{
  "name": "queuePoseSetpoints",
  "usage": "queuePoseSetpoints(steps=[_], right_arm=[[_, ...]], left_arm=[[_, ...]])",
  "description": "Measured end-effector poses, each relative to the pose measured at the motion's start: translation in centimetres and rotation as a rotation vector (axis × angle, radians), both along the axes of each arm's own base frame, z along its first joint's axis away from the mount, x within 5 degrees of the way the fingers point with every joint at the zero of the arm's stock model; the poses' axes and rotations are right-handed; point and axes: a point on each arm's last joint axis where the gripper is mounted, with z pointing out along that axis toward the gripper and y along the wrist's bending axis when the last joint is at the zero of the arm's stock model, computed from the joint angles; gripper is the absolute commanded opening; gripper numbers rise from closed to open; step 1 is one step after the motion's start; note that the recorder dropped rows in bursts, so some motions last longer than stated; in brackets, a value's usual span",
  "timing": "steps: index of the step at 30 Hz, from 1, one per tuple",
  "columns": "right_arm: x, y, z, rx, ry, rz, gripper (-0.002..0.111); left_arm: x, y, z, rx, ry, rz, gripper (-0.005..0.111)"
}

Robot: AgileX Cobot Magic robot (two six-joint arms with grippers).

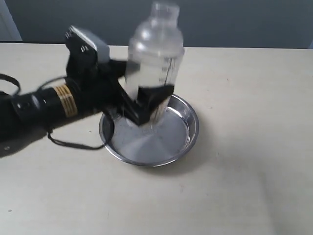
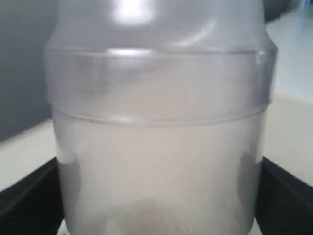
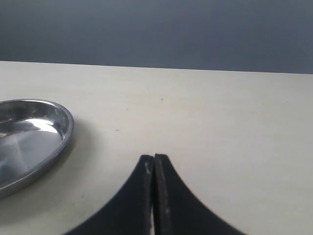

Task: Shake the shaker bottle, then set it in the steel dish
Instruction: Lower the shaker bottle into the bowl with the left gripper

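We count one steel dish (image 1: pixel 191 128), one shaker bottle (image 1: pixel 155 63) and two end effectors on a pale surface (image 1: pixel 244 176). Nearest lies the round, shiny dish. Over it the left end effector (image 1: pixel 149 105) grips the bottle's lower body, holding it upright; we cannot tell whether its base touches the pan. The bottle is clear and frosted, with a domed shoulder, a small cap (image 1: pixel 165 9) and a brownish patch low inside. Its black measuring marks (image 1: pixel 168 68) are too blurred to read. The right end effector (image 3: pixel 154 164) hangs closed and empty beside the dish.
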Motion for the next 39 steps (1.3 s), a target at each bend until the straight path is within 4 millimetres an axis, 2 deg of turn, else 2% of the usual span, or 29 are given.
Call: queuePoseSetpoints(steps=[2,3,5,6,9,13,16,17,19,20,22,24,25,27,31,34,37,39], right_arm=[[0.0,0.0,0.0,-0.002,0.0,0.0,-0.001],[0.0,0.0,0.0,-0.002,0.0,0.0,-0.001],[0.0,0.0,0.0,-0.002,0.0,0.0,-0.001],[0.0,0.0,0.0,-0.002,0.0,0.0,-0.001],[0.0,0.0,0.0,-0.002,0.0,0.0,-0.001],[0.0,0.0,0.0,-0.002,0.0,0.0,-0.001],[0.0,0.0,0.0,-0.002,0.0,0.0,-0.001],[0.0,0.0,0.0,-0.002,0.0,0.0,-0.001],[0.0,0.0,0.0,-0.002,0.0,0.0,-0.001],[0.0,0.0,0.0,-0.002,0.0,0.0,-0.001],[0.0,0.0,0.0,-0.002,0.0,0.0,-0.001],[0.0,0.0,0.0,-0.002,0.0,0.0,-0.001],[0.0,0.0,0.0,-0.002,0.0,0.0,-0.001],[0.0,0.0,0.0,-0.002,0.0,0.0,-0.001],[0.0,0.0,0.0,-0.002,0.0,0.0,-0.001],[0.0,0.0,0.0,-0.002,0.0,0.0,-0.001],[0.0,0.0,0.0,-0.002,0.0,0.0,-0.001],[0.0,0.0,0.0,-0.002,0.0,0.0,-0.001]], left_arm=[[0.3,0.6,3.3,-0.017,-0.142,0.075,0.0],[0.5,1.1,4.1,-0.03,-0.169,0.123,0.0],[1.1,2.1,4.5,-0.053,-0.155,0.215,0.0],[1.2,2.2,4.1,-0.05,-0.126,0.222,0.0],[0.1,0.3,2.2,0.09,-0.057,0.063,0.0],[1.9,2.7,1.1,0.011,0.053,0.323,0.0],[0.7,1.0,0.5,0.083,0.052,0.139,0.0],[0.6,0.7,0.5,0.086,0.053,0.139,0.0],[1.7,2.1,-0.2,0.0,0.14,0.332,0.0],[1.7,2.2,-0.6,0.03,0.159,0.311,0.0],[0.9,0.7,-0.7,0.101,0.116,0.193,0.0],[1.7,1.6,-1.5,-0.014,0.203,0.345,0.0],[1.6,1.3,-1.8,0.017,0.194,0.294,0.0],[0.4,-0.7,-1.8,0.113,0.121,0.112,0.0],[1.5,0.9,-1.7,-0.01,0.187,0.316,0.0],[1.1,0.3,-1.3,0.073,0.113,0.212,0.0],[1.2,0.5,-1.2,-0.003,0.155,0.29,0.0],[1.1,0.4,-1.3,0.057,0.123,0.231,0.0]])
